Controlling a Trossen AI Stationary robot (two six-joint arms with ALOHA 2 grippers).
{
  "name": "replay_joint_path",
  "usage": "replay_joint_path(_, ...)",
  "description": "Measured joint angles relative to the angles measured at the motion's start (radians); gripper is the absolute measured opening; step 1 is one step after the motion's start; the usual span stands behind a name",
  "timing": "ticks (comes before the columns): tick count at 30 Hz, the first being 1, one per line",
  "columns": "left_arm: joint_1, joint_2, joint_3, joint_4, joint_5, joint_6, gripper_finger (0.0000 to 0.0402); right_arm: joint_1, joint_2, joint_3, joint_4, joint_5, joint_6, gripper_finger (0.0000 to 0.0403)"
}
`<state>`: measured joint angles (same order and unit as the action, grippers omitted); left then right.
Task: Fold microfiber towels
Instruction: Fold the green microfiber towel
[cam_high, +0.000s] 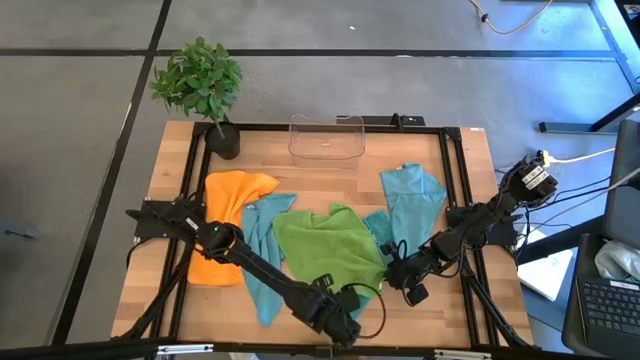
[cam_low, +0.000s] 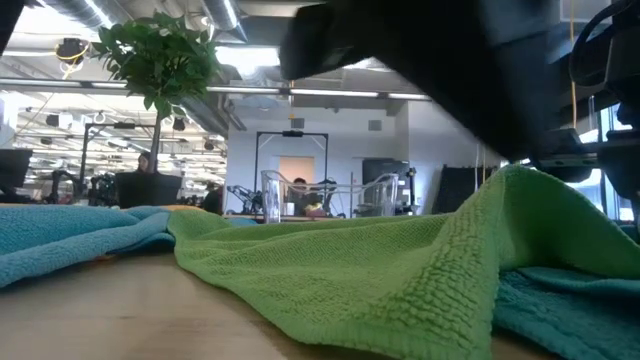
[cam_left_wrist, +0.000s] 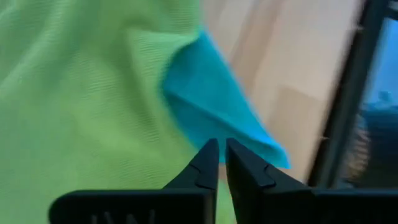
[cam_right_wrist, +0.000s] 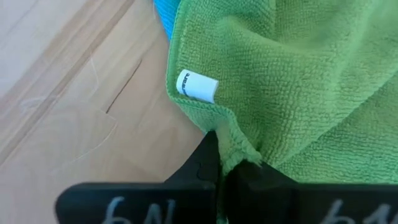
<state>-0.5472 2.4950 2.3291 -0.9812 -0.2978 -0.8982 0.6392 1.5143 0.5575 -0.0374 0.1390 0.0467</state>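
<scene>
One clear plastic bin (cam_high: 326, 137) at table's far edge, towels (cam_high: 330, 243) spread nearby outside it

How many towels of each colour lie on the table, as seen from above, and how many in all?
Orange towel: 1
Green towel: 1
Teal: 2 for sure, the left teal towel and the right teal towel; a small teal patch between the green towel and the right one cannot be told apart as its own towel.
Total: at least 4
</scene>
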Motion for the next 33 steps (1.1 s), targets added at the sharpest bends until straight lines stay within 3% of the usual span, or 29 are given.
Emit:
replay_joint_path(7, 0.035, 0.0, 0.0, 0.014, 0.101, -0.027, 0.0084, 0.0, 0.0, 0.0, 0.001, 0.0, -0.001, 0.0006)
replay_joint_path(14, 0.016, -0.001, 0.0, -0.131, 0.053, -0.057, 0.0136, 0.0, 0.0, 0.0, 0.001, 0.0, -0.026, 0.0006)
replay_joint_path(22, -0.008, 0.028, 0.001, -0.054, -0.001, -0.079, 0.0145, 0.0, 0.0, -0.005, 0.009, 0.0, -0.033, 0.0006)
replay_joint_path(27, -0.008, 0.073, -0.006, -0.147, -0.074, -0.085, 0.0147, 0.0, 0.0, -0.005, 0.019, 0.0, -0.032, 0.0006)
replay_joint_path(33, 0.0, 0.069, -0.003, -0.155, -0.085, -0.064, 0.0148, -0.004, 0.0, -0.006, 0.02, 0.0, -0.032, 0.0006)
